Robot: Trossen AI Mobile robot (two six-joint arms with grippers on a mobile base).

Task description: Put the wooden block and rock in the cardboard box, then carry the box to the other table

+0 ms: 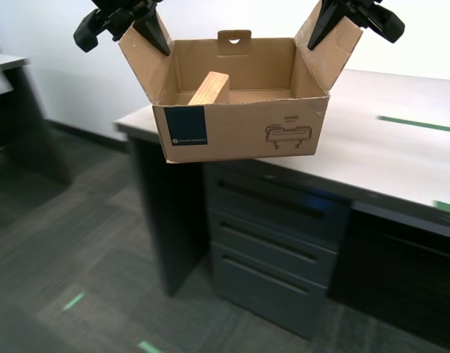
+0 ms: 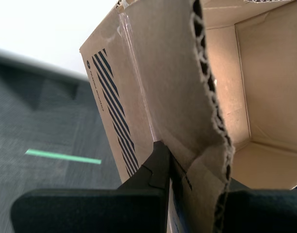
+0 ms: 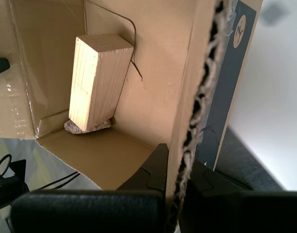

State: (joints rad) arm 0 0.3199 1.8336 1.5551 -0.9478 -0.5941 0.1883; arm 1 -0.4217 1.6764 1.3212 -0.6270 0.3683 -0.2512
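Observation:
The cardboard box (image 1: 240, 132) hangs in the air, held by its two side flaps. My first gripper (image 1: 155, 37) (image 3: 175, 165) is shut on the flap at the exterior view's left. My second gripper (image 1: 320, 29) (image 2: 194, 167) is shut on the flap at the exterior view's right. Inside, the wooden block (image 1: 210, 87) (image 3: 97, 80) leans against the box wall on my first gripper's side. The rock (image 3: 85, 127) lies under the block's lower end, mostly hidden. The other table (image 1: 401, 140), white with green tape marks, stands just behind the box.
A grey drawer cabinet (image 1: 276, 250) and a dark side panel (image 1: 166, 213) stand under that table. Another desk (image 1: 12, 81) is at the exterior view's far left. Green tape marks (image 1: 73, 301) lie on the grey carpet.

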